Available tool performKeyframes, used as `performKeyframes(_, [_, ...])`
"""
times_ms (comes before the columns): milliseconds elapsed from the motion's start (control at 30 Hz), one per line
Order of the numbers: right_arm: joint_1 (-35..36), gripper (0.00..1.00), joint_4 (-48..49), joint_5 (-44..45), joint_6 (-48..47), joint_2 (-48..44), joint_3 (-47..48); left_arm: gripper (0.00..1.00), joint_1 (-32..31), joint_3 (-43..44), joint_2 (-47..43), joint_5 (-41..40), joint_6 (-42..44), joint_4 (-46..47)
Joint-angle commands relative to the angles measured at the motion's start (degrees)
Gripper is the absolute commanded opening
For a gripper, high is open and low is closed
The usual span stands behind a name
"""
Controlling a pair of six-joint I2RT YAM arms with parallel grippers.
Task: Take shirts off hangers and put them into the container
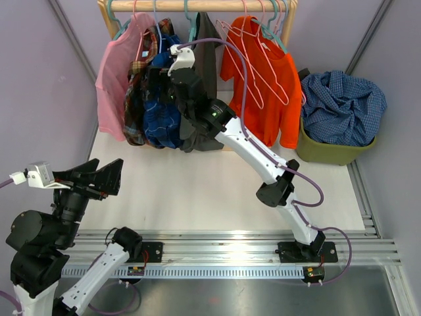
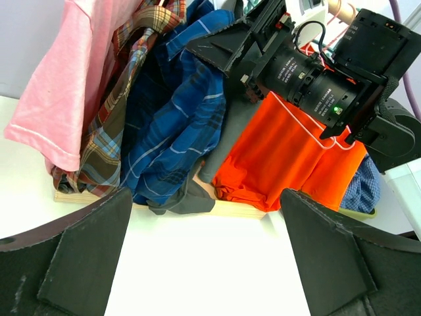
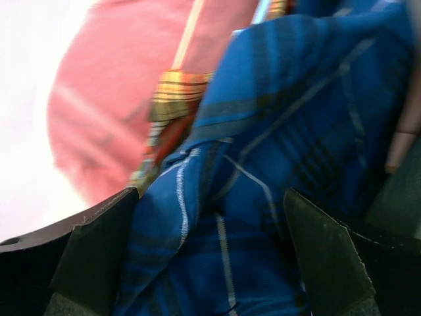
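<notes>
Container [image 1: 327,153] — blue checked shirt [image 1: 343,105] inside.

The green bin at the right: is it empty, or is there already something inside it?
Not empty. A crumpled blue checked shirt fills the bin and bulges above its rim.

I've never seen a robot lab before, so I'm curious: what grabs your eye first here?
A bright orange shirt hangs on the wooden rail at the back, beside a crowded bunch of pink and plaid ones. The right arm's pincer is pushed, open, against the dark blue plaid shirt in that bunch. At far right, an olive bin already holds a crumpled blue checked shirt.
</notes>
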Motion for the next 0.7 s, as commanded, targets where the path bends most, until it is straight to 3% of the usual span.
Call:
performKeyframes(0, [-0.51,1.00,-2.83,9.40,-3.39,-2.32,0.82,0.99,0.10,-0.23,-0.75,-0.82,-0.12,0.20])
performKeyframes(300, [-2.62,1.00,-7.76,12.76,-5.59,-3.91,0.03,0.99,0.10,-0.67,-1.46,-0.90,-0.21,0.11])
performKeyframes(367, [-2.62,0.93,-8.20,12.06,-6.64,-4.08,0.03,0.99,0.10,-0.76,-1.46,-1.08,-0.29,0.02])
performKeyframes(433, [-2.62,0.82,-8.37,10.75,-7.69,-4.52,0.03,0.99,0.10,-0.84,-1.54,-1.08,-0.38,-0.07])
performKeyframes(500, [-2.53,0.55,-8.29,9.33,-8.57,-5.48,-0.32,0.99,0.10,-1.11,-1.46,-1.08,-0.38,0.02])
performKeyframes(567, [-2.62,0.37,-8.11,7.93,-9.80,-6.19,-0.59,0.99,0.10,-1.46,-1.37,-1.17,-0.47,0.28])
performKeyframes(633, [-2.53,0.26,-8.02,6.44,-11.21,-7.07,-0.76,0.99,0.10,-1.81,-1.11,-0.99,-0.47,0.63])
performKeyframes(667, [-2.53,0.13,-8.11,5.91,-11.74,-7.33,-0.85,0.99,0.10,-1.98,-0.93,-0.82,-0.56,0.81])
